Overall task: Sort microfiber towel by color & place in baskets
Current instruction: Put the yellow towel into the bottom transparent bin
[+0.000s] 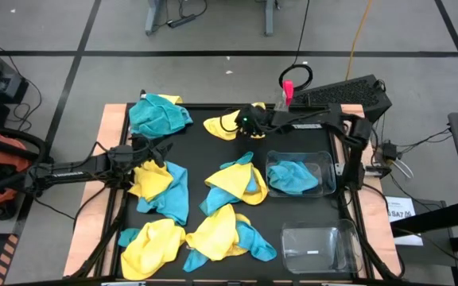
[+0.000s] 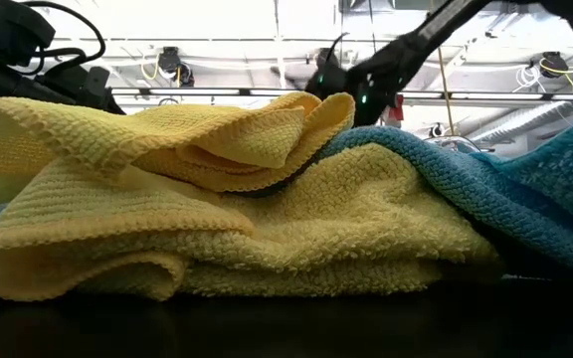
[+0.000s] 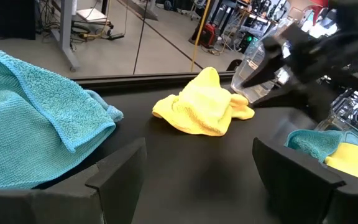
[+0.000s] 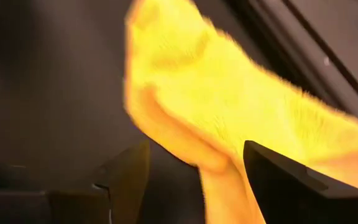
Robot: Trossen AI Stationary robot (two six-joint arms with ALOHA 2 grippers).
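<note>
Yellow towel (image 1: 223,125) under our right gripper (image 1: 243,121), fingers spread: next we close, then carry it to the empty basket (image 1: 318,248).

A robotics lab: grey taped floor (image 1: 213,40), cables (image 1: 356,32) at one o'clock, ceiling ducting (image 2: 505,124) behind.

**Cloth, plastic and a matt tabletop**

The yellow towels (image 2: 267,229) are soft looped terry cloth, nubbly and matt; the teal ones (image 3: 36,118) share that fuzzy pile. At 4 o'clock on the table, the baskets (image 1: 318,246) are glossy, see-through plastic. The black tabletop (image 3: 185,162) looks smooth and dull, edged with pale wood (image 1: 111,127).
</note>
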